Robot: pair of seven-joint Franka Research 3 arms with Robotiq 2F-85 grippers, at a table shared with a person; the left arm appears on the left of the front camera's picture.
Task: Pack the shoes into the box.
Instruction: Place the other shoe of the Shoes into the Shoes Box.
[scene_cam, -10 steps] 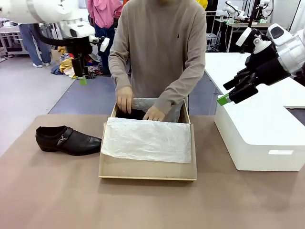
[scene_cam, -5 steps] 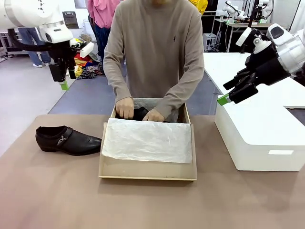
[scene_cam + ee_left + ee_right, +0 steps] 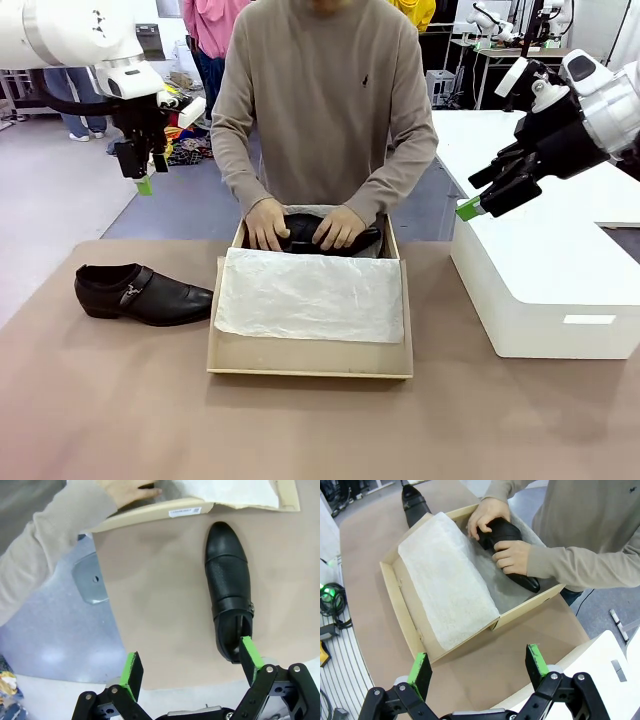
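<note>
One glossy black shoe with a metal side buckle lies on the table, left of the box. The tan cardboard box stands mid-table, white tissue paper folded over its front. Both of the person's hands press the other shoe into the box's far end. My left gripper hangs open, high above the table's far left corner. Over the white block at the right, my right gripper is open and holds nothing.
A large white block stands at the table's right side, beneath the right arm. The person stands at the far edge, behind the box. Bare brown tabletop stretches in front of the box.
The person lifted the second shoe up into sight at the box's far end and now holds it with both hands. My left arm swung left, then slightly down. Right arm unmoved.
</note>
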